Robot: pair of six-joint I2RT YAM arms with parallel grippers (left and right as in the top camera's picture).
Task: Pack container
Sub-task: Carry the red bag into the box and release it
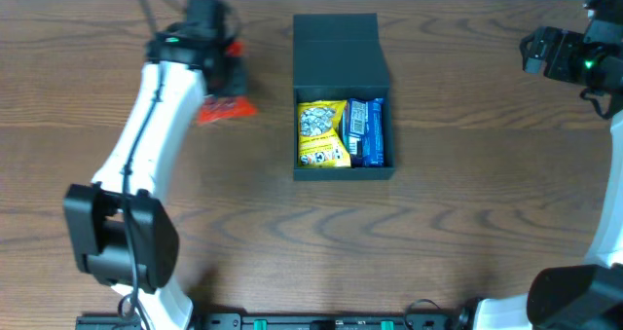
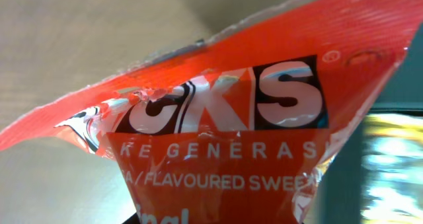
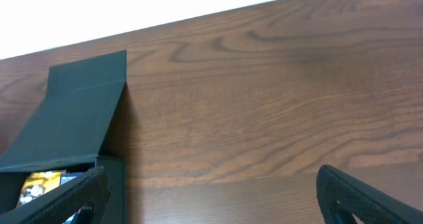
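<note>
The dark container (image 1: 337, 50) sits mid-bench (image 1: 467, 194), lid thrown back, a yellow packet (image 1: 322, 133) and a blue packet (image 1: 367, 130) inside. The left end effector (image 1: 230, 85) is holding a red packet (image 1: 226, 107) above the bench. The right end effector (image 3: 211, 204) gapes wide, empty.
</note>
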